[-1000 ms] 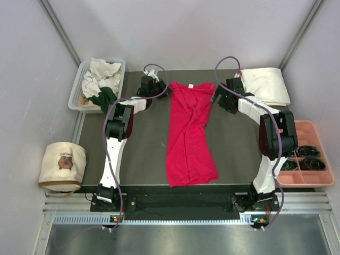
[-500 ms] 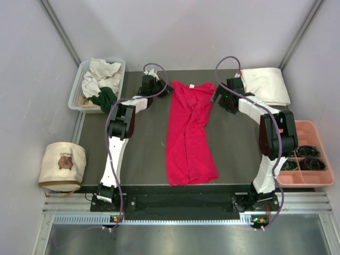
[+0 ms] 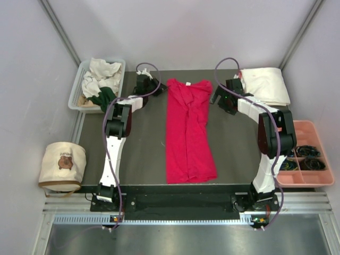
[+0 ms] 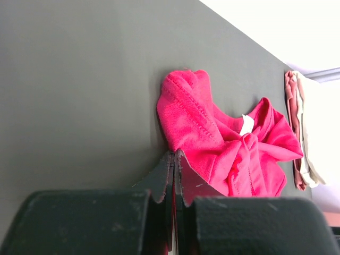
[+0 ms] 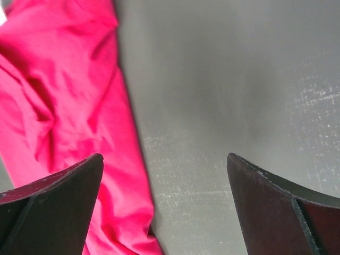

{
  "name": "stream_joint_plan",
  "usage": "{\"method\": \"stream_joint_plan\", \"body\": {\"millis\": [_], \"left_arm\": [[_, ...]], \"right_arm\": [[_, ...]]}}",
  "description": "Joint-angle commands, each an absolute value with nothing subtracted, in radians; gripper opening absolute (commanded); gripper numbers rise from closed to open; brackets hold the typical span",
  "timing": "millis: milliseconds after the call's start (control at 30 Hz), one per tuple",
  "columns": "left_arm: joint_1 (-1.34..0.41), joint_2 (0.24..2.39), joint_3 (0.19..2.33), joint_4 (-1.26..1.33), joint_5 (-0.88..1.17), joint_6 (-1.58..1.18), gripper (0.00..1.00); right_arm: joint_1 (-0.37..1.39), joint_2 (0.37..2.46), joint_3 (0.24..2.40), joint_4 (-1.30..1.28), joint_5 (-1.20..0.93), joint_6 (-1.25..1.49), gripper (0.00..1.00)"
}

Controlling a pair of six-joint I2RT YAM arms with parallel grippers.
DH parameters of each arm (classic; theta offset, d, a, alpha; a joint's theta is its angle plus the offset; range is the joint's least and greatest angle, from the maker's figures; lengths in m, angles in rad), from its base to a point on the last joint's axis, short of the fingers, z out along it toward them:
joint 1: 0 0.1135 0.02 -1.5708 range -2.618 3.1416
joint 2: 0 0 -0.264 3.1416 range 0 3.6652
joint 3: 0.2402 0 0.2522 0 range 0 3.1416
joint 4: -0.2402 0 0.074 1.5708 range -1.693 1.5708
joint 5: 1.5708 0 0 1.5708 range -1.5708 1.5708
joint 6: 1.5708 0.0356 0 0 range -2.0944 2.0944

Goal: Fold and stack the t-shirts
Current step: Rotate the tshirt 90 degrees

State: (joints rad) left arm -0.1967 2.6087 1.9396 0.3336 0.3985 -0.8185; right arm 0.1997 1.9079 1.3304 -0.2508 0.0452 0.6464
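Note:
A crimson-red t-shirt (image 3: 188, 133) lies lengthwise down the middle of the dark table, folded into a narrow strip with its collar at the far end. My left gripper (image 3: 159, 87) is at its far left shoulder, shut, with a sliver of red cloth pinched between the jaws. The left wrist view shows the closed left gripper (image 4: 174, 154) at the bunched red t-shirt (image 4: 212, 143) with its white neck label. My right gripper (image 3: 217, 98) hovers open by the shirt's far right edge. In the right wrist view the right gripper (image 5: 164, 156) straddles the red t-shirt's (image 5: 64, 79) edge and bare table.
A clear bin (image 3: 74, 90) at the back left holds crumpled white, green and tan shirts. Folded cream cloth (image 3: 265, 85) lies at the back right. A pink compartment tray (image 3: 313, 180) sits at the right edge. A beige bear-print bag (image 3: 62, 162) stands off the table's left.
My left gripper closed on the shirt's shoulder and drew it slightly left, so the top of the shirt shifted left and lies straighter. The right gripper stayed open in place.

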Motion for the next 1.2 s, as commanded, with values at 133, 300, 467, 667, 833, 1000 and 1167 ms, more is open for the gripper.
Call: {"method": "stream_joint_plan", "body": {"millis": [133,300,467,667,833,1000,1167], "left_arm": [[-0.173,2.58,1.891,0.364,0.359,-0.825,0.0],[-0.169,2.582,1.888,0.359,0.353,-0.824,0.0],[-0.161,2.573,1.87,0.356,0.341,-0.824,0.0],[-0.143,2.568,1.858,0.348,0.315,-0.837,0.0],[-0.127,2.576,1.855,0.356,0.314,-0.851,0.0],[-0.117,2.582,1.855,0.354,0.316,-0.854,0.0],[-0.114,2.588,1.855,0.383,0.348,-0.859,0.04]], "right_arm": [[0.184,1.973,1.414,-0.245,0.032,0.632,0.99],[0.183,1.977,1.427,-0.25,0.032,0.629,0.99],[0.181,1.977,1.433,-0.255,0.035,0.627,0.99],[0.178,1.973,1.433,-0.259,0.038,0.624,0.99],[0.178,1.968,1.42,-0.261,0.043,0.624,0.99],[0.176,1.968,1.411,-0.253,0.041,0.624,0.99],[0.176,1.967,1.411,-0.256,0.037,0.624,0.99]]}}
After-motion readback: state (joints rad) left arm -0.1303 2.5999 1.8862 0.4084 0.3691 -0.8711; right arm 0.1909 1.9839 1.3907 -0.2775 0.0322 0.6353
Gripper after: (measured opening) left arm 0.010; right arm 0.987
